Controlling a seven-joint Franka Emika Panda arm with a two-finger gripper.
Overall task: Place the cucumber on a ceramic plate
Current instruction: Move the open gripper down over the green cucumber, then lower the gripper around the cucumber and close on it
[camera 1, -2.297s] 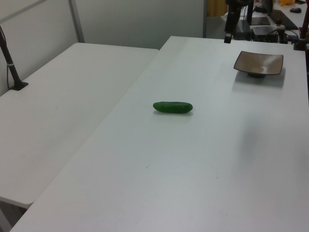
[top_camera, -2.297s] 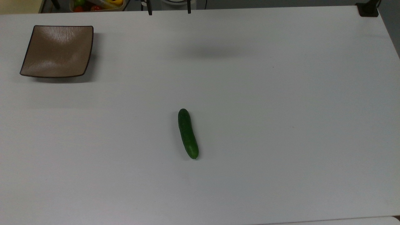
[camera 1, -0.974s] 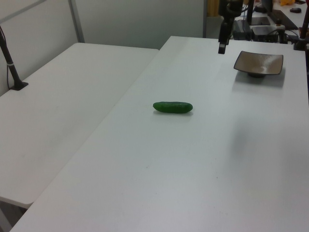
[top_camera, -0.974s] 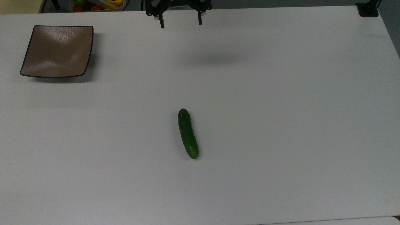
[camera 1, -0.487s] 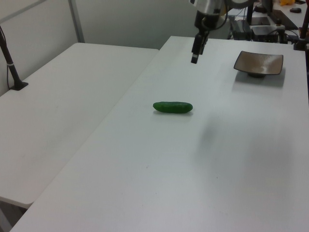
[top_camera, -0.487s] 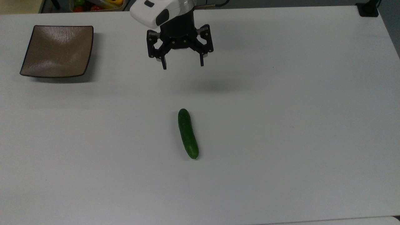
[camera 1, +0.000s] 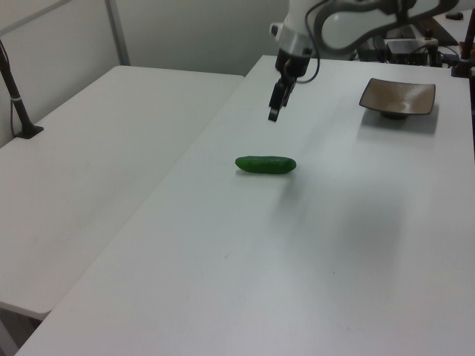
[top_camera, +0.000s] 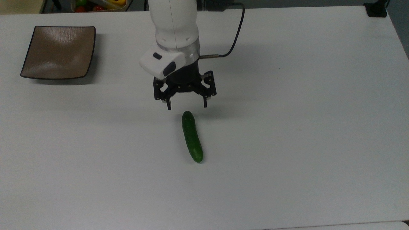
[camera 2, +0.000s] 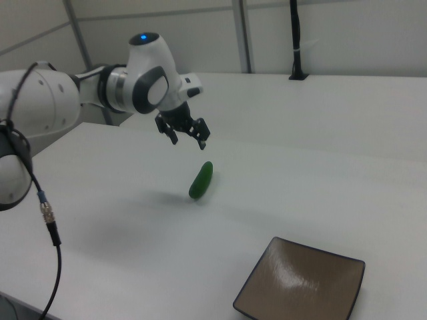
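None of the job is done yet. The small, smooth, dark green cucumber (top_camera: pixel 192 136) lies on the white table (top_camera: pixel 287 127), just past the tips of the black gripper (top_camera: pixel 187 106), which hangs above it with its fingers spread wide and holding nothing. The square, shiny brown ceramic plate (top_camera: pixel 59 52) sits empty, well apart from the gripper. Grabbing, carrying and putting down are all left to do.

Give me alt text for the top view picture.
A white robot arm's open gripper hovers above one end of a dark green cucumber lying on a white table. An empty square brown plate sits at the top view's upper left.
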